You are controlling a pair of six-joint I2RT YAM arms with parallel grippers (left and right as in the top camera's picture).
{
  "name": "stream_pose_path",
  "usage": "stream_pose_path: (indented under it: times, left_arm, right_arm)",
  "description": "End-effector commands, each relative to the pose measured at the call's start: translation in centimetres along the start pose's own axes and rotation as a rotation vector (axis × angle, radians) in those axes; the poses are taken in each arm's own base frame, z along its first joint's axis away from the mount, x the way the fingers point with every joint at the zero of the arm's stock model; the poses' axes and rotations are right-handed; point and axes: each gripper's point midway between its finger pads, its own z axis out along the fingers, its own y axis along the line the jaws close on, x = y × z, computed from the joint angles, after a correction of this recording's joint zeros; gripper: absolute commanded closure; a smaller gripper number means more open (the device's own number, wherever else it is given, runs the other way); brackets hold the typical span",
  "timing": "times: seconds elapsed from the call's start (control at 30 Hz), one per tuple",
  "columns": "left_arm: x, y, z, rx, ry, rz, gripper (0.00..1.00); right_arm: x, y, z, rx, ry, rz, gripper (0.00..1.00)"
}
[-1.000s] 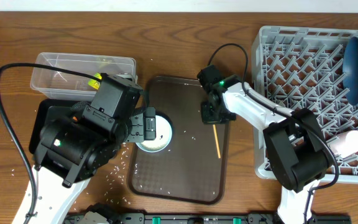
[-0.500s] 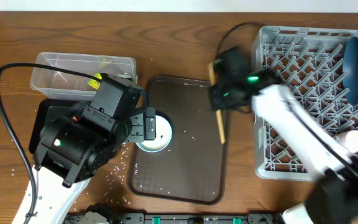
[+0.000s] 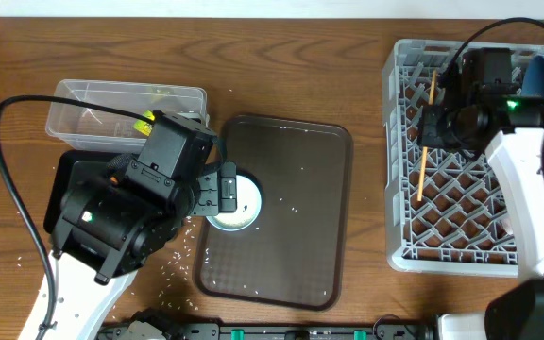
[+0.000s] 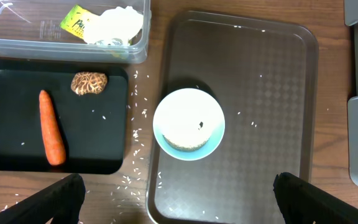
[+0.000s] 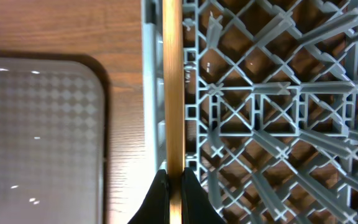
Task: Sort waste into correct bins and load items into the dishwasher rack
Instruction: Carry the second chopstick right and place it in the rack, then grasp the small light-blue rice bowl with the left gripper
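Right fingers (image 5: 158, 200) clamp chopstick (image 5: 173, 81) over rack (image 3: 394, 217); left fingers (image 4: 55, 199) spread wide above bowl (image 4: 188, 121); wrapper (image 4: 76, 23) print unreadable.

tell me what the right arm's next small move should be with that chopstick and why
Probably lower the right gripper a little and then open it, so the chopstick settles into the dishwasher rack. The gripper is shut near the middle of the chopstick, which is held over the lattice just inside the rack's left wall.
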Motion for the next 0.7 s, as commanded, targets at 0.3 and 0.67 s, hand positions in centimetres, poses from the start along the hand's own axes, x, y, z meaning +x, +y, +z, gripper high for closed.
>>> stream_pose_path:
  times: [0.3, 0.67]
  left_arm:
    - [0.2, -0.1, 0.2, 0.003, 0.011, -0.006, 0.02]
    - [-1.0, -0.9, 0.2, 0.034, -0.037, -0.016, 0.02]
  right_arm:
    - [0.5, 1.9, 2.3, -0.106, 0.074, -0.044, 0.47]
    - [0.6, 10.2, -6.2, -0.288, -0.129, -0.191, 0.38]
